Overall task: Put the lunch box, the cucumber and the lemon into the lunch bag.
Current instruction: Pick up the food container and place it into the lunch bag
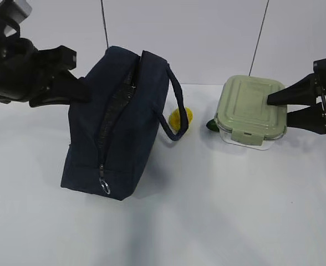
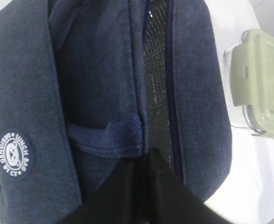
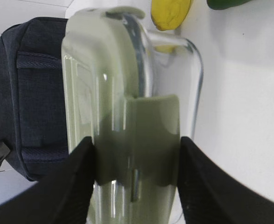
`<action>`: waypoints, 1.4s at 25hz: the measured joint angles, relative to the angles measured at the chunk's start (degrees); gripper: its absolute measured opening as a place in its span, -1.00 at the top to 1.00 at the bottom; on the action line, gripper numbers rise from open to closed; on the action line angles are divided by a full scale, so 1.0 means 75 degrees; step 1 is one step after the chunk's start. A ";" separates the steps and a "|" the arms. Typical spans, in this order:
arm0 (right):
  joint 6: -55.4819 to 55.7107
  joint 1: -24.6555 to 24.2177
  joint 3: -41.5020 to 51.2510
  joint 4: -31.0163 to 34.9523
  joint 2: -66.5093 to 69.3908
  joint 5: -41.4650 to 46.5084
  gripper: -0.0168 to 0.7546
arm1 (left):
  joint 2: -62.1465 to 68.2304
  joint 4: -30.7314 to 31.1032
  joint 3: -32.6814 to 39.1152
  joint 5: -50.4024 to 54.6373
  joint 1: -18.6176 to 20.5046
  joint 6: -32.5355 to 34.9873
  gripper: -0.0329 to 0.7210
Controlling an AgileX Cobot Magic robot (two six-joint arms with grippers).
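Note:
The navy lunch bag (image 1: 118,127) stands left of centre, its top zipper partly open, ring pull (image 1: 105,185) at the near end. My left gripper (image 1: 81,88) is shut on the bag's fabric beside the zipper opening (image 2: 146,156). The lunch box (image 1: 251,108), sage-green lid up, sits at the right. My right gripper (image 1: 278,106) is shut on its right end, one finger on the lid, one under the base (image 3: 133,140). The lemon (image 1: 181,117) lies between bag and box, behind a bag handle. Only an end of the cucumber (image 1: 212,125) shows behind the box.
The white table (image 1: 218,210) stretches to the front. Two thin dark cables (image 1: 105,25) hang against the back wall. The bag's white round logo (image 2: 13,153) faces the left wrist camera. Lemon (image 3: 169,13) and cucumber (image 3: 225,3) lie beyond the box in the right wrist view.

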 joint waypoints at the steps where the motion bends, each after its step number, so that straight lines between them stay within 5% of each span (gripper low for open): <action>1: 0.0031 0.0000 0.0000 0.0000 0.0000 0.0000 -0.09 | 0.0020 -0.0016 0.0018 -0.0033 -0.0096 -0.0032 0.88; 17: 0.0310 0.0394 0.0014 0.0463 -0.0303 0.0004 -0.09 | 0.0033 -0.0715 0.0762 -0.1397 -0.1381 -0.0251 0.88; 35: 0.0530 0.1423 -0.0520 0.1302 -0.0946 0.0065 -0.09 | 0.0047 -0.0727 0.0775 -0.1671 -0.1706 -0.0263 0.88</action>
